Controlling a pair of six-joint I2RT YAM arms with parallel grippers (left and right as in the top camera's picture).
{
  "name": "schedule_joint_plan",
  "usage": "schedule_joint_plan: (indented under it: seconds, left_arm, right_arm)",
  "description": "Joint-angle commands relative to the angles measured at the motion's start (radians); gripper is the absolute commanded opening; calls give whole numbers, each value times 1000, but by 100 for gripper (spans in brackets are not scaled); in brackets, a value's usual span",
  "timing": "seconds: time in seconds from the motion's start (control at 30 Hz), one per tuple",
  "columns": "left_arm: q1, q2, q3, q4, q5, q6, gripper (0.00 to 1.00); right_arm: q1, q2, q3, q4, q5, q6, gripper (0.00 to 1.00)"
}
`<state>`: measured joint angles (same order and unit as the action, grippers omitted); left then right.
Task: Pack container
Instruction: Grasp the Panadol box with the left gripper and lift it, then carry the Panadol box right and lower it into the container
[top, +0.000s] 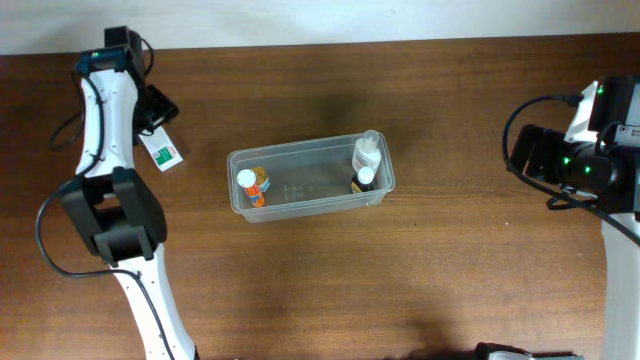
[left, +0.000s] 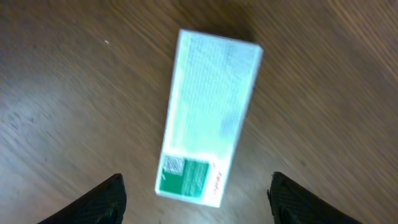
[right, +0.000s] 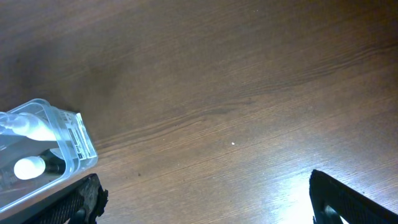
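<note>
The clear plastic container (top: 300, 205) sits mid-table. It holds an orange bottle with a white cap (top: 252, 186) at its left end, and a clear bottle (top: 367, 151) and a dark bottle with a white cap (top: 362, 180) at its right end. A white box with a green label (top: 160, 150) lies flat on the table to the container's left. My left gripper (left: 198, 202) is open above the box (left: 208, 118), its fingers apart on either side of the green end. My right gripper (right: 205, 199) is open and empty over bare table, right of the container's corner (right: 71, 146).
The brown wooden table (top: 450, 250) spreads around the container. The left arm (top: 115, 200) reaches along the left side and the right arm (top: 590, 150) stands at the right edge. A pale wall strip runs along the table's back edge.
</note>
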<state>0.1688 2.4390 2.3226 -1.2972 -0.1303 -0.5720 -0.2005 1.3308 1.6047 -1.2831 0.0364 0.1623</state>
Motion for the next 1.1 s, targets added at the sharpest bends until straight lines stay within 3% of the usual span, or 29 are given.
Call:
schedule_joint_plan:
  seconds: [0.0, 0.2, 0.63, 0.7, 0.77, 0.8, 1.07]
  left_arm:
    - [27, 31, 16, 29, 11, 44, 74]
    - [29, 96, 16, 76, 23, 118, 74]
    - [30, 178, 16, 111, 37, 142, 75]
    - [31, 182, 16, 109, 37, 145, 70]
    - [30, 183, 16, 108, 37, 144, 50]
    - [30, 183, 16, 108, 38, 144, 48]
    - [30, 183, 25, 76, 95, 155, 47]
  right_arm:
    - [-7, 1, 17, 0, -2, 11, 98]
    - [-7, 1, 17, 0, -2, 11, 98]
    - [-7, 1, 17, 0, -2, 11, 98]
    - [-7, 1, 17, 0, -2, 11, 98]
    - [-7, 1, 17, 0, -2, 11, 98]
    - [-7, 1, 17, 0, -2, 11, 98]
    - [-7, 1, 17, 0, -2, 11, 98]
